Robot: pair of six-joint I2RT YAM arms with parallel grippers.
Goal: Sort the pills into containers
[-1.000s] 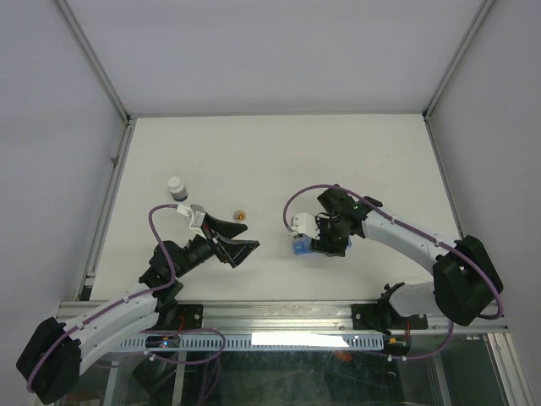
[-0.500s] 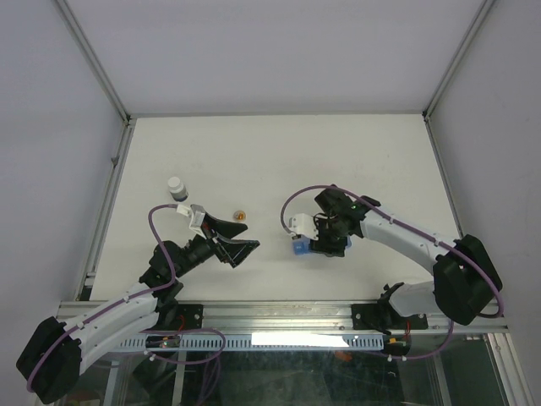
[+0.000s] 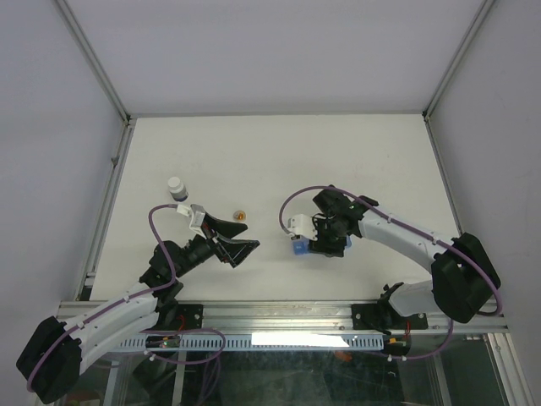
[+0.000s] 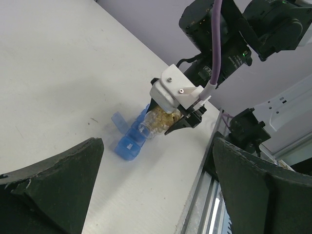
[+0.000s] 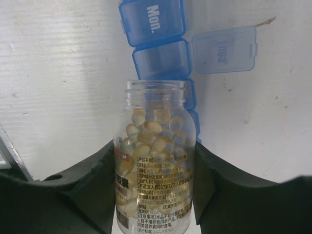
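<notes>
Right of centre on the white table | right end effector half-closed around clear plastic bottle of yellow pills, mouth over translucent blue pill-organiser strip, one lid open | left end effector wide open, empty | risk: too steep a tilt could spill pills past the compartment

Robot lab cell: aluminium frame, white table.
</notes>
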